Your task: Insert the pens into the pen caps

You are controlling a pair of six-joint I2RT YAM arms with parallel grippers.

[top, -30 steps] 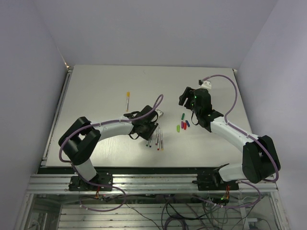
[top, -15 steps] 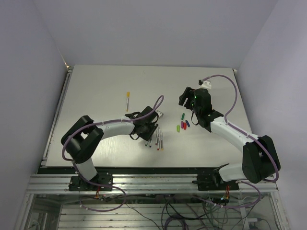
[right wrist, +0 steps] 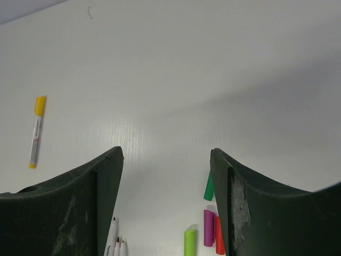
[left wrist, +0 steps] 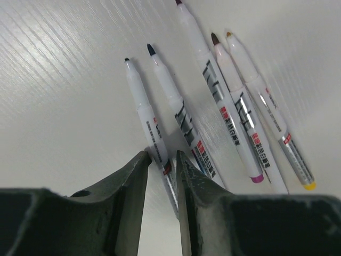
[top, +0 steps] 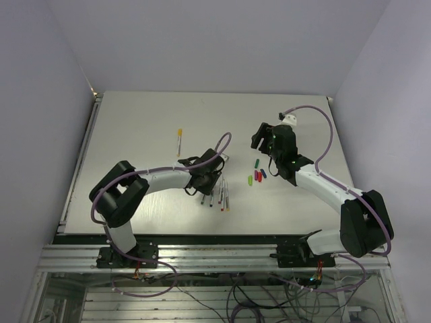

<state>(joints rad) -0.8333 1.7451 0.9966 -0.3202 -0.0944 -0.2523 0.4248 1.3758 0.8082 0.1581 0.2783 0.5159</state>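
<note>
Table (top: 135, 134): pale, matte. Right gripper (right wrist: 166, 154): well right of the pens (left wrist: 212, 93), jaws wide apart, empty. Left gripper (left wrist: 161, 157): low over the pens, jaws narrow astride one barrel; can't tell if pinched. Pens fanned, uncapped. Caps (right wrist: 209, 234): loose cluster right of pens.

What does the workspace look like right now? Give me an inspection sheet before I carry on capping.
Surface: white table, finely ribbed.
Job's things: five uncapped pens lie side by side; one yellow-capped pen lies apart; at least four loose pen caps are clustered near the right arm.
Clutter: nothing seen.
Grippers: left gripper straddles the leftmost pen, jaws close on either side, grip not confirmable; right gripper open, empty, above the caps.
Cables: purple cables loop along both arms; wire tangle below the frame.
Surroundings: plain walls.
</note>
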